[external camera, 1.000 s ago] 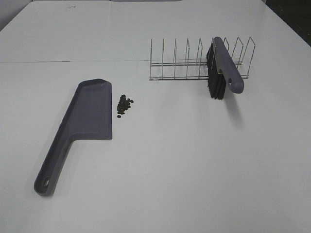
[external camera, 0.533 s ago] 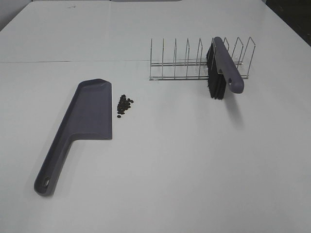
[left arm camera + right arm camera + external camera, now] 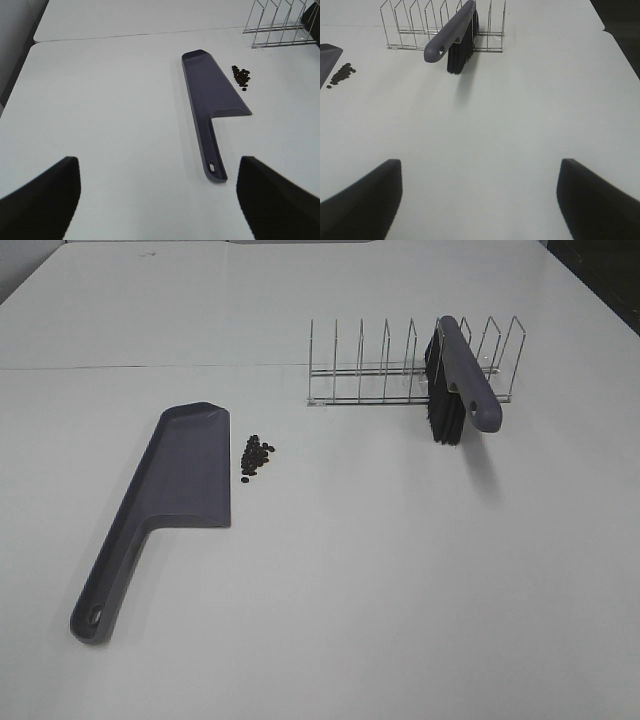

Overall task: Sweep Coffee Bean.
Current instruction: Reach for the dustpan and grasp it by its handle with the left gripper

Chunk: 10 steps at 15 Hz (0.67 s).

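A small heap of dark coffee beans [image 3: 256, 456] lies on the white table just right of the grey-purple dustpan [image 3: 170, 495]; both also show in the left wrist view, the beans [image 3: 242, 77] beside the dustpan [image 3: 212, 100]. A grey-purple brush [image 3: 462, 375] with black bristles rests in a wire rack [image 3: 400, 365]. Neither gripper shows in the exterior high view. My left gripper [image 3: 157, 200] is open and empty, well back from the dustpan handle. My right gripper [image 3: 480, 200] is open and empty, well back from the brush [image 3: 452, 35].
The wire rack [image 3: 420, 25] stands at the back of the table with the brush across its right end. A seam [image 3: 150, 367] runs across the table behind the dustpan. The table's right edge [image 3: 615, 40] borders a dark floor.
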Motion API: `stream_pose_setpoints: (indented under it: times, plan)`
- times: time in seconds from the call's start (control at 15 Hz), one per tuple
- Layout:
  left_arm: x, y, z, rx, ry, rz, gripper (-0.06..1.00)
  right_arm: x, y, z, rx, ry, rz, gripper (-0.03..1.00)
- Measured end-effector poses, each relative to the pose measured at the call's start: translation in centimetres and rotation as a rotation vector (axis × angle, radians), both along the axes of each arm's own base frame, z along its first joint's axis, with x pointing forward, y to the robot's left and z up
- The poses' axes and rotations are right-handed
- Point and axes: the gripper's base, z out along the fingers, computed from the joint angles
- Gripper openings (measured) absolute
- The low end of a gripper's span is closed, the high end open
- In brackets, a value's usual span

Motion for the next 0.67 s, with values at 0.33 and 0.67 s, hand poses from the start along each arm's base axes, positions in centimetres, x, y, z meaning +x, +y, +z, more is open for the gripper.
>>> stream_pose_setpoints:
  times: [0.33, 0.67]
  plan:
    - [0.0, 0.0, 0.0, 0.0, 0.0, 0.0, 0.8, 0.0, 0.0, 0.0, 0.0, 0.0, 0.0, 0.74]
    - [0.0, 0.0, 0.0, 0.0, 0.0, 0.0, 0.8, 0.0, 0.0, 0.0, 0.0, 0.0, 0.0, 0.74]
